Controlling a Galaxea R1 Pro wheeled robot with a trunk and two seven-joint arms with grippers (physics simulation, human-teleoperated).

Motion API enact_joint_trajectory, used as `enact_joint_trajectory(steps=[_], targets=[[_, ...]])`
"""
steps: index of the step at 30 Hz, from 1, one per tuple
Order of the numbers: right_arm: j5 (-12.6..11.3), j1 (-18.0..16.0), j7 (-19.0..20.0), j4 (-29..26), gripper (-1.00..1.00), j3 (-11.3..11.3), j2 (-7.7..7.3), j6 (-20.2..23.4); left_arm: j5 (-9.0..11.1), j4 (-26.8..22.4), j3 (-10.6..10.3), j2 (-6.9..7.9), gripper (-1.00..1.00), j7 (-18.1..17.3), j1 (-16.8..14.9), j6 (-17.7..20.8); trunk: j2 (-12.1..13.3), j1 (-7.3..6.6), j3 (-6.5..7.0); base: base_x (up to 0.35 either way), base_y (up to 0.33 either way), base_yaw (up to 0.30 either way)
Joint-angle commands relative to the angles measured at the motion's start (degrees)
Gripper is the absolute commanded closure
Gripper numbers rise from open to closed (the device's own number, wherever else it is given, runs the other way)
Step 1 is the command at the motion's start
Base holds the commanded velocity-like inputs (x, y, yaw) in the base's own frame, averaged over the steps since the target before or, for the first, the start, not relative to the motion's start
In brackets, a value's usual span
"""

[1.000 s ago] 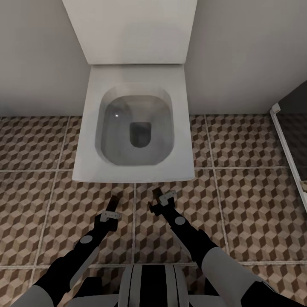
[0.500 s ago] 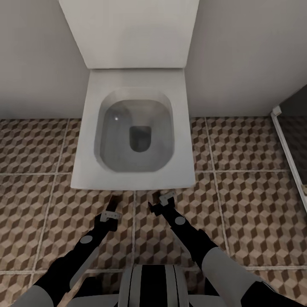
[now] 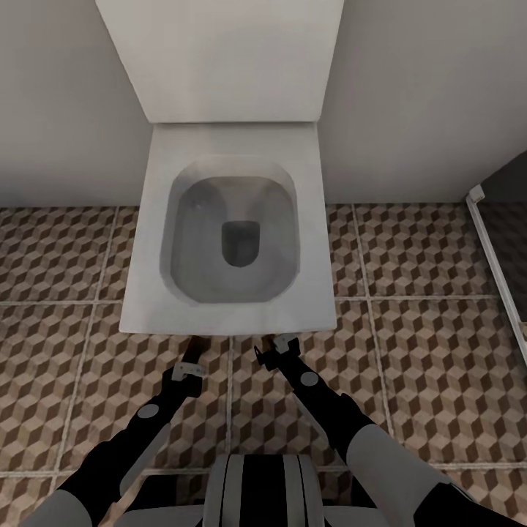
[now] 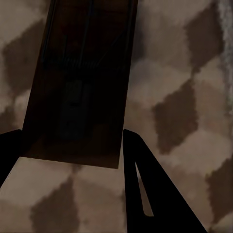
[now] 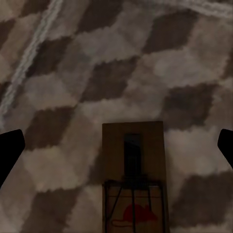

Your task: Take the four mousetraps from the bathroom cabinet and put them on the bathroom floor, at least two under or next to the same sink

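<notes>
Head view: even, diffuse, moderately bright light with no visible source; toilet (image 3: 230, 219) and wall (image 3: 424, 95) pale grey without glare, a soft shadow under the toilet's near rim falling on the bathroom floor (image 3: 432, 366), render slightly soft, straight lines leaning outward toward the far edges. Left wrist view: dim, the mousetrap (image 4: 80, 82) a dark brown board with barely legible wire detail, fingers (image 4: 155, 194) near-black silhouettes, tile pattern coarse and blurred. Right wrist view: somewhat dim, second mousetrap (image 5: 134, 184) murky but readable, tile edges pixelated and out of focus.
</notes>
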Motion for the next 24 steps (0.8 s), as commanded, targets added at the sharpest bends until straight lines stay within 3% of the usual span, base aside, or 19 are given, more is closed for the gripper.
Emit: enact_joint_trajectory(steps=[1, 24], targets=[[-0.60, -0.06, -0.32, 0.06, -1.00, 0.36, -0.04, -0.25, 0.28, -0.10, -0.30, 0.09, 1.00, 0.68, -0.04, 0.23, -0.01, -0.01, -0.03, 0.000, 0.000, 0.000], [-0.60, -0.06, -0.32, 0.05, -1.00, 0.36, -0.12, -0.34, 0.19, 0.57, -0.12, 0.09, 1.00, 0.77, -0.04, 0.08, -0.01, -0.01, -0.03, 0.000, 0.000, 0.000]])
